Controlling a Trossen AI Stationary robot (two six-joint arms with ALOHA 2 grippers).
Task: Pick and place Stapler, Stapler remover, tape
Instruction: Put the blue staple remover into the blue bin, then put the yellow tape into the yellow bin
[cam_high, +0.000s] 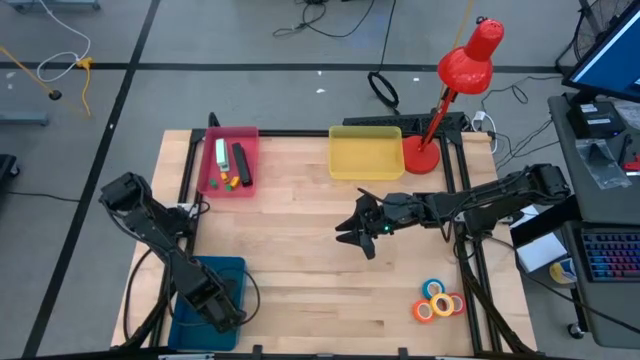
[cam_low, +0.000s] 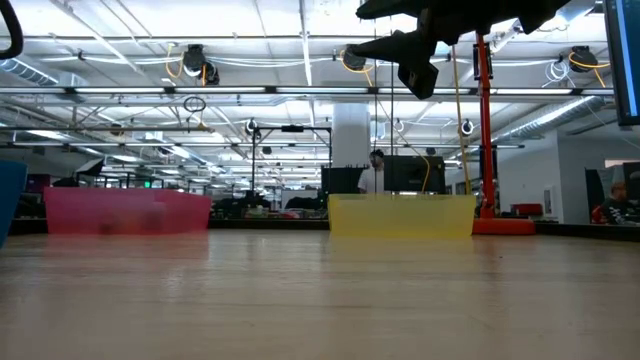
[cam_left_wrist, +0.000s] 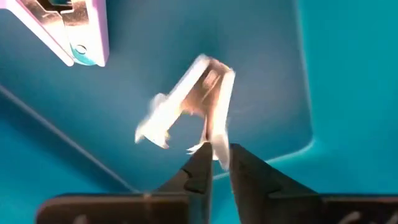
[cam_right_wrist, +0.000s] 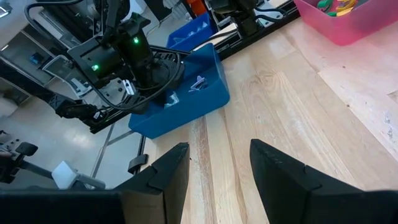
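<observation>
Closest to the left wrist camera hangs the stapler remover, a silvery metal piece tilted over the floor of the blue tray, its lower end right at the tip of the left gripper. Whether that gripper pinches the remover or has let it go cannot be told. What looks like the stapler, lilac and metal, lies on the same tray floor nearby, partly cut off by the frame edge. From above, the blue tray sits at the front left corner of the wooden table, with the left arm bent down into it. Farther back on the left stands the pink tray, which holds a white item, a dark item and some tiny coloured bits. Near the table's middle, the right gripper hovers well above the wood, released, its 2 fingers apart with nothing between them. Behind it rests the yellow tray. Toward the front right corner, the tape lies as a cluster of small rolls touching one another, well apart from every tray. At the back right, just beside the yellow tray, stands a red lamp.
</observation>
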